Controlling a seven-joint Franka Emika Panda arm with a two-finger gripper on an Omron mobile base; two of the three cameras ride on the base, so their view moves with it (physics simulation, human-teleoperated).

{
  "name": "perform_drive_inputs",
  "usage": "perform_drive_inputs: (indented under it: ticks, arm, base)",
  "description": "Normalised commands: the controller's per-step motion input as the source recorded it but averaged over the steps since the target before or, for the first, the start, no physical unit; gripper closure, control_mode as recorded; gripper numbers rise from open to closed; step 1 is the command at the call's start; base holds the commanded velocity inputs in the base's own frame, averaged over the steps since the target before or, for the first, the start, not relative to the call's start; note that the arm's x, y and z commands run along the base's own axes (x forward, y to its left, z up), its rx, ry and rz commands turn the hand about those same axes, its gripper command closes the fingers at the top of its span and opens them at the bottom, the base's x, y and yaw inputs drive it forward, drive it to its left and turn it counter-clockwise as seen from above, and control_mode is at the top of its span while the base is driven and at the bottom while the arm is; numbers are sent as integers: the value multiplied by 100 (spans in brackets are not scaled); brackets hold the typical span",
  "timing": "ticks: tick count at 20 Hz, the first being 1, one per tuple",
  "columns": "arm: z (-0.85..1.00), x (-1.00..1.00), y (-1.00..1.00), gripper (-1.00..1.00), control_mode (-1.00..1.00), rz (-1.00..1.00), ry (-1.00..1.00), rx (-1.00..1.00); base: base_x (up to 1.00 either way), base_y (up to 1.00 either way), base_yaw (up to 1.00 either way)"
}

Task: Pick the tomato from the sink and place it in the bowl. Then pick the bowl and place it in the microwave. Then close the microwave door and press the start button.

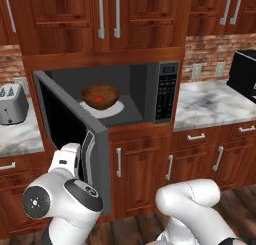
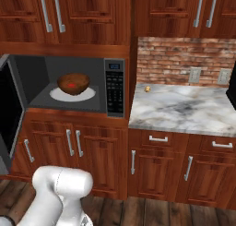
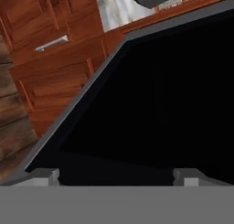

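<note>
The microwave (image 1: 145, 71) stands open, and the brown bowl (image 1: 100, 96) rests on its white turntable (image 1: 112, 110) with the red tomato (image 1: 99, 99) inside it. The same bowl (image 2: 73, 83) and tomato (image 2: 71, 85) appear in the right base view. The microwave door (image 1: 67, 124) swings out toward me, its silver handle (image 1: 89, 154) beside my white wrist. In the hand view my gripper (image 3: 116, 176) is open, held close against the door's black window (image 3: 155, 95) with nothing between its fingertips. The keypad panel (image 1: 166, 91) is at the microwave's right. The sink is out of view.
A silver toaster (image 1: 11, 104) stands on the counter left of the microwave. A marble counter (image 2: 184, 105) runs to the right, with a small yellowish object (image 2: 147, 88) on it and a black appliance (image 1: 245, 74) at its far end. Wooden cabinets sit above and below.
</note>
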Motion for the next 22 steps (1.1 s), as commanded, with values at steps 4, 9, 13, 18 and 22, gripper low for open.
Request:
perform_drive_inputs:
  ticks: [4, 9, 13, 18, 22]
  arm:
    - [13, 39, -99, -100, -100, 0, 0, 9]
    - [4, 65, -95, -100, -100, 3, 0, 5]
    - [0, 61, -74, -100, -100, 7, 0, 1]
    - [0, 71, -63, -100, -100, 5, 0, 0]
    - [0, 79, -58, -100, -100, 0, 0, 0]
  base:
    - [0, 0, 0]
    - [0, 0, 0]
    - [0, 0, 0]
    - [0, 0, 0]
    - [0, 0, 0]
